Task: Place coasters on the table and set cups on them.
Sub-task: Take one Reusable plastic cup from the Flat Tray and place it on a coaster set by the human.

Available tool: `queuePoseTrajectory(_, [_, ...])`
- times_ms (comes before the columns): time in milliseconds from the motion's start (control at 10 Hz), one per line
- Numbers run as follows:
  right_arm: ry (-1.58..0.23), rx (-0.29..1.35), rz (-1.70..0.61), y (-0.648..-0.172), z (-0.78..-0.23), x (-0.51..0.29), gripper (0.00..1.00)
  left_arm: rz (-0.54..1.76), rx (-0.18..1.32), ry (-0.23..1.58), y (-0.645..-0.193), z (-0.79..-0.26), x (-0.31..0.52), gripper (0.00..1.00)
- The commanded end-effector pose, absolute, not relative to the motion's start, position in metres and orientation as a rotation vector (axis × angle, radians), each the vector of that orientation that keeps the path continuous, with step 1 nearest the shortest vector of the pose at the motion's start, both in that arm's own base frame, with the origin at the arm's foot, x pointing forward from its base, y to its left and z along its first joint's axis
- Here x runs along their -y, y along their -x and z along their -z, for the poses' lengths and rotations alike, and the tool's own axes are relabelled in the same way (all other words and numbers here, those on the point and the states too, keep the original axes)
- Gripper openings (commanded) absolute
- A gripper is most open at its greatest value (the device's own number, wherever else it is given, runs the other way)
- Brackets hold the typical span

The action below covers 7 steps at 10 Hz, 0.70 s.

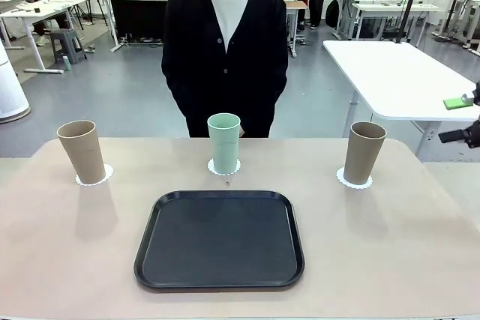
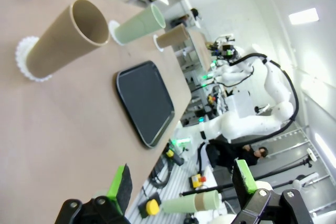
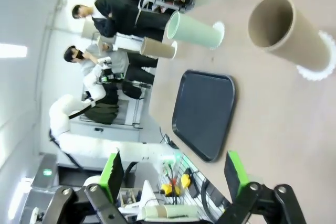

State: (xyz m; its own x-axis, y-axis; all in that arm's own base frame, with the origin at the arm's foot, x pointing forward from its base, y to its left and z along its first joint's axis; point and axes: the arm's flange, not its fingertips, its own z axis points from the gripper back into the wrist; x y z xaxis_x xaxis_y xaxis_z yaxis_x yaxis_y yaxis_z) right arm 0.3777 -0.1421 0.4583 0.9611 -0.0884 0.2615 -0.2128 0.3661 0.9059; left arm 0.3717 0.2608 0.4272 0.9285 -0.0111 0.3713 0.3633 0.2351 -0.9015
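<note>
Three cups stand upright on the tan table (image 1: 390,245), each on a white lacy coaster. A tan cup (image 1: 81,151) is on the left coaster (image 1: 96,178), a mint cup (image 1: 223,142) is on the middle coaster (image 1: 223,169), and a tan cup (image 1: 364,152) is on the right coaster (image 1: 351,180). My right gripper (image 1: 459,119) hangs open at the right edge, off the table. In the left wrist view my left gripper (image 2: 181,182) is open and empty, well back from the nearest tan cup (image 2: 63,38). The right gripper (image 3: 173,174) also holds nothing, far from its nearest tan cup (image 3: 289,32).
A black rounded-square tray (image 1: 220,239) lies empty at the near middle of the table. A person in a dark cardigan (image 1: 225,50) stands at the far edge behind the mint cup. A white table (image 1: 397,76) stands at the back right.
</note>
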Motion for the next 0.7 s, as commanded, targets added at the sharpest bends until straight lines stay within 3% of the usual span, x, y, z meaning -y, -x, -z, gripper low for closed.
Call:
queuePoseTrajectory(0, [-1.2,0.279,-0.094,-0.38,-0.453,0.157,1.0,0.265,0.317,1.311,-0.371,-0.429,-0.261,1.0])
queuePoseTrajectory(400, [-1.205,0.331,-0.042,-0.371,-0.451,0.17,1.0,0.265,0.317,1.311,-0.371,-0.429,-0.261,1.0])
queuePoseTrajectory(600, [-1.208,0.283,-0.061,-0.37,-0.445,0.168,1.0,0.265,0.317,1.311,-0.371,-0.429,-0.261,1.0])
